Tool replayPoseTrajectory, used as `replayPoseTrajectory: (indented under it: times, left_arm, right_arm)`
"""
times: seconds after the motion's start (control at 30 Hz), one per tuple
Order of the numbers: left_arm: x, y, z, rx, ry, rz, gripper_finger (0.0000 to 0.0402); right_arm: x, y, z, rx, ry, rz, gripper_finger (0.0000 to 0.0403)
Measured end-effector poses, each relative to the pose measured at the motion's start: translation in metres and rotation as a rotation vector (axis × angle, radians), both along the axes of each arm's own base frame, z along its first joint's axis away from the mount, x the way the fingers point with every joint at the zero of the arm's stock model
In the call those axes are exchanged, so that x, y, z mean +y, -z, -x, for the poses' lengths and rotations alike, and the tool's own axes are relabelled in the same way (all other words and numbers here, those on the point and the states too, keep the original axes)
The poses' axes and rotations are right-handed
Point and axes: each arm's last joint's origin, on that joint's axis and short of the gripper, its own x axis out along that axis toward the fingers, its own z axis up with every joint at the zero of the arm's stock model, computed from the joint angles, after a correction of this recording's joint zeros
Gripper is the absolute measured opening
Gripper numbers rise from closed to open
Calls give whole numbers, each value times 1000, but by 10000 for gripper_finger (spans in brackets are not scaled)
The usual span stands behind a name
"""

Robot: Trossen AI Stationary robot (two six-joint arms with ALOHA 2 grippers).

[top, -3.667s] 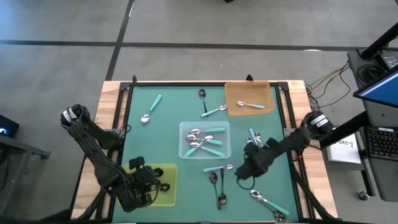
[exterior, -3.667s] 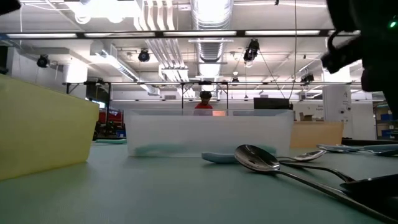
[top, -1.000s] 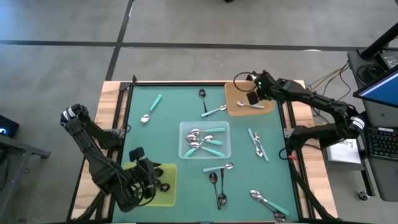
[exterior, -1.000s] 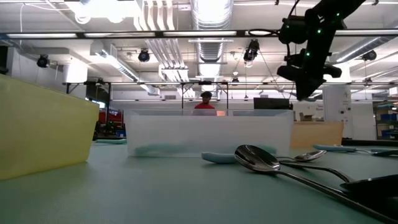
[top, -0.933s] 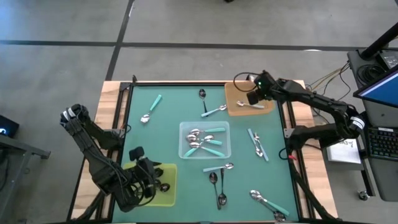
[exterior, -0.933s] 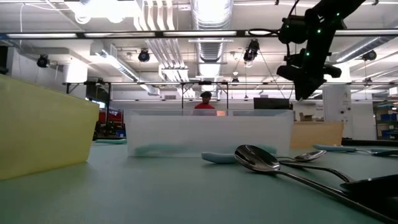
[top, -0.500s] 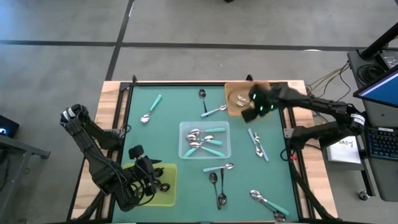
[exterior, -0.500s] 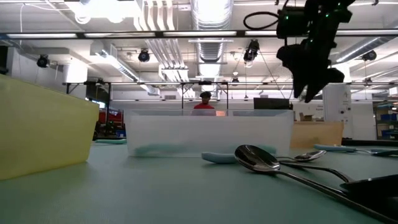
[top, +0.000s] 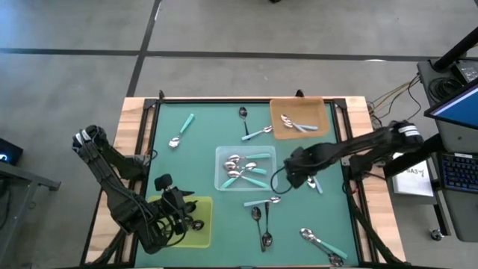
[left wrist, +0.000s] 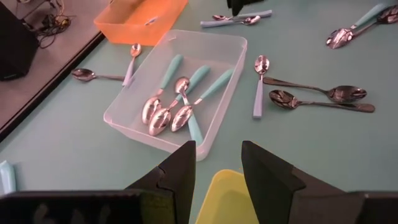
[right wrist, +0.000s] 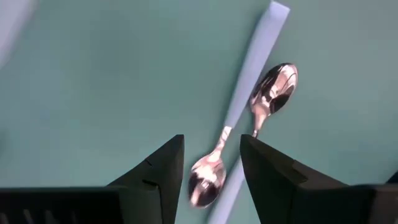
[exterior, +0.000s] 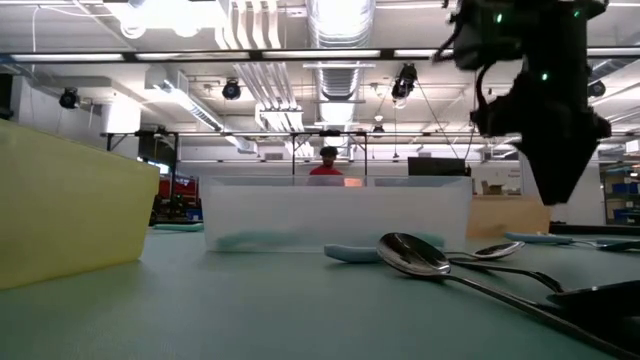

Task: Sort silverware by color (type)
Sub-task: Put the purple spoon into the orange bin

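Note:
My right gripper (top: 297,178) hangs open, pointing down, just above two spoons (right wrist: 249,93) on the green mat, right of the clear tray (top: 246,168). Both have pale blue handles. The clear tray holds several teal-handled spoons (left wrist: 177,99). Two pale-blue-handled spoons (top: 296,124) lie in the orange tray (top: 317,112). My left gripper (left wrist: 217,163) stays open over the yellow-green tray (top: 200,232), which holds dark spoons (top: 196,224).
Loose spoons lie about the mat: a teal-handled one (top: 181,128) at the far left, a dark one (top: 243,113) and a pale one (top: 258,133) at the far middle, several (top: 261,217) near the clear tray, more at the near right (top: 321,243).
My right gripper has swung from above the orange tray toward the table's near edge and down, turning as it went, and now hangs over the two spoons right of the clear tray. The orange tray shows two pale-blue-handled spoons where one showed before.

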Motion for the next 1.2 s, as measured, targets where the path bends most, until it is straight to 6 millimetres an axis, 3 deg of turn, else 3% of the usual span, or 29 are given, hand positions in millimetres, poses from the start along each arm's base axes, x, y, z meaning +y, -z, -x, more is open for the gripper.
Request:
replayPoseTrajectory:
  times: [0.27,0.67,0.8,1.0,1.2]
  left_arm:
    - [-1,0,0,5,-9,49,115]
    - [-3,1,0,22,0,79,115]
    - [-3,1,0,35,5,89,115]
    - [-3,1,0,36,7,88,115]
    - [-4,1,1,41,10,91,115]
  right_arm:
    - [-16,28,-11,118,-43,-21,146]
    - [-45,47,-16,150,-58,-108,141]
    - [-44,52,-19,144,-81,-131,108]
    - [-44,52,-19,130,-94,-143,27]
    - [-43,39,-16,75,-96,-160,24]
